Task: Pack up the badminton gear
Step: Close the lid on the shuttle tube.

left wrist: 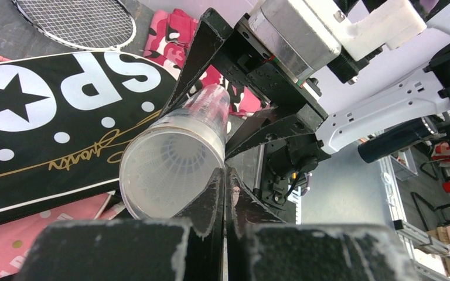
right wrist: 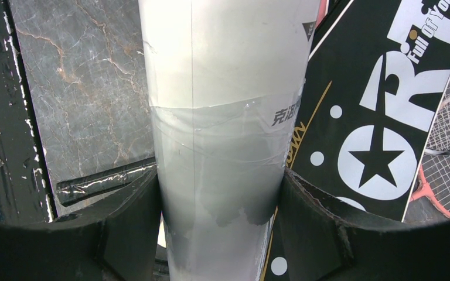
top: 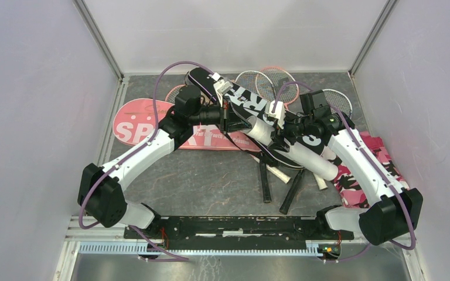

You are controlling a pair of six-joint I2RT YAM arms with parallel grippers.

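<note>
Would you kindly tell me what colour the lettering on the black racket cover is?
The black racket cover has white lettering; the left wrist view shows it best.

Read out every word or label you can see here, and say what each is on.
"SP", beside a circled star: black cover.
"RT" and "Full Of You", cut off: black cover, right wrist view.
"SP", rest hidden: pink cover.
Gold signature, black cover: unreadable.
Chinese characters, white tube: too blurred to read.
</note>
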